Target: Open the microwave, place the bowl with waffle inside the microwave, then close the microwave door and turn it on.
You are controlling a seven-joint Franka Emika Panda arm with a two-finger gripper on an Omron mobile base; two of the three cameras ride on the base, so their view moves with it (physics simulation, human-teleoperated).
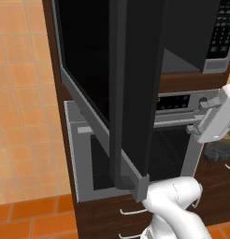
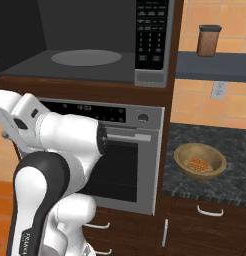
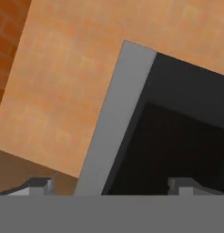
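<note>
The microwave (image 2: 85,57) stands open, its dark cavity and round turntable bare, the keypad (image 2: 155,35) on its right. The microwave door (image 1: 131,93) is swung far out to the left as a tall dark panel with a grey lower rim. In the hand view my gripper (image 3: 113,187) is open, nothing between its fingertips (image 3: 38,185), looking at the door's grey rim (image 3: 114,118) and dark glass. The tan bowl (image 2: 217,162) sits on the dark counter to the right of the oven, with the golden waffle (image 2: 198,164) in it, far from my hand.
A steel oven (image 2: 130,165) with a horizontal bar handle sits under the microwave. A brown jar (image 2: 208,40) stands on a shelf above the counter (image 2: 235,145). My white arm (image 2: 50,145) crosses in front of the oven. Orange tiled wall lies left of the door.
</note>
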